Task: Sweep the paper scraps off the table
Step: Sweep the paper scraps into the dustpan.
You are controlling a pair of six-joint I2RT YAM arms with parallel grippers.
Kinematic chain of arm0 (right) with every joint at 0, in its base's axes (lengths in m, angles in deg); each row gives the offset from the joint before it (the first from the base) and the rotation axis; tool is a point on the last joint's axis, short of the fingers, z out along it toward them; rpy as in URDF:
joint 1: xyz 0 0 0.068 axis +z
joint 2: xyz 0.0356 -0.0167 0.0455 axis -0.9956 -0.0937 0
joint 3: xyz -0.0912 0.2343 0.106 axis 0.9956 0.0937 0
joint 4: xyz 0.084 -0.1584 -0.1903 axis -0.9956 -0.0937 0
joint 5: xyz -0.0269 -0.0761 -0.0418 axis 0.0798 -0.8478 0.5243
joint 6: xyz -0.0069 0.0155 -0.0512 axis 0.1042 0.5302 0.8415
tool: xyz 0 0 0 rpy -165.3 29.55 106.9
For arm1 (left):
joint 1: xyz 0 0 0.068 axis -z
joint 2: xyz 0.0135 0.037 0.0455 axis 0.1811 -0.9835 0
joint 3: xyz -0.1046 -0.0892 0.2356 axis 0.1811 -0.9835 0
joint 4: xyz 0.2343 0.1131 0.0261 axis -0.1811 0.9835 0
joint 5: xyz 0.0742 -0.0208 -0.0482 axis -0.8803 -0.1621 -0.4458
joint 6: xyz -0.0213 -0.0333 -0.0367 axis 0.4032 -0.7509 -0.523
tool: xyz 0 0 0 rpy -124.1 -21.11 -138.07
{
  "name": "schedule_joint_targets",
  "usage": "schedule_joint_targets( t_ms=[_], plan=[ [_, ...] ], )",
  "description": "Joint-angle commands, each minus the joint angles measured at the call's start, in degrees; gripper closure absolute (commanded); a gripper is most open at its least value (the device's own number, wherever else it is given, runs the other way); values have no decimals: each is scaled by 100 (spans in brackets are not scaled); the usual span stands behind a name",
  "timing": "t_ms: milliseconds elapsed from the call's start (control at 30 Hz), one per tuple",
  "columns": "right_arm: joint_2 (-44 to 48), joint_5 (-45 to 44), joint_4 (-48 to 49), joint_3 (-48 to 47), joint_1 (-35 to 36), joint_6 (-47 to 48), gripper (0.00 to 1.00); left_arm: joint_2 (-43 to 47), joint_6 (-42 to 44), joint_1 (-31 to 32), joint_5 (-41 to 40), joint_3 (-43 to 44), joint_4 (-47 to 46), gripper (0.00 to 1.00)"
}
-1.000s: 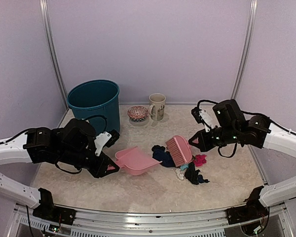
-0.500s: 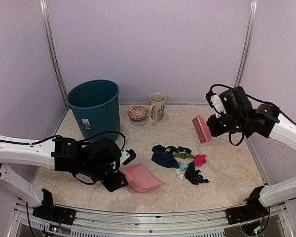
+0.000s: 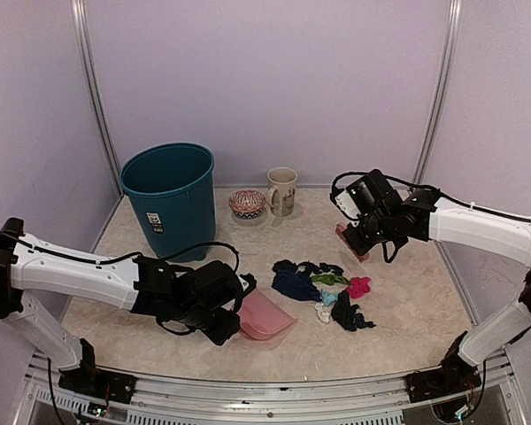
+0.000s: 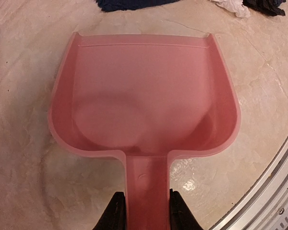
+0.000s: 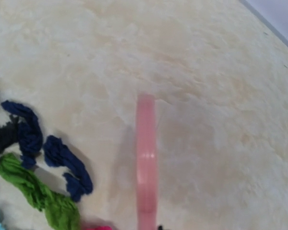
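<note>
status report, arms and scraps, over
Left end effector shut on dustpan, right end effector shut on brush. Paper scraps heaped between them, dustpan empty. Nothing blocking.

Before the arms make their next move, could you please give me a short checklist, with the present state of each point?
1. The left gripper is shut on the dustpan handle: ok.
2. The right gripper holds the brush: ok.
3. Dustpan empty, mouth facing the paper scraps: ok.
4. Brush beyond the paper scraps, opposite the dustpan: ok.
5. Bristles touching the table: cannot tell.
</note>
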Motion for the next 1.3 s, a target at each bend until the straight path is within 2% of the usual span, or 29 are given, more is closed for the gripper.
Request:
schedule_joint_targets(
  t_ms=[0, 267, 600, 967, 1267],
  plan=[
    [-485, 330, 440, -426, -40, 687, 100, -267, 78, -87, -113, 134, -368, 100],
    [-1300, 1144, 542, -777, 111, 903, 100, -519, 186, -279, -30, 250, -649, 100],
    [-1683, 1827, 387, -1044, 796, 690, 100, -739, 270, -409, 74, 310, -837, 100],
    [-1326, 2625, 280, -1082, 1431, 174, 100, -821, 270, -426, 68, 315, -969, 100],
    [-668, 2276, 200, -851, 1493, -71, 100, -851, 270, -426, 114, 186, -1110, 100]
  ],
)
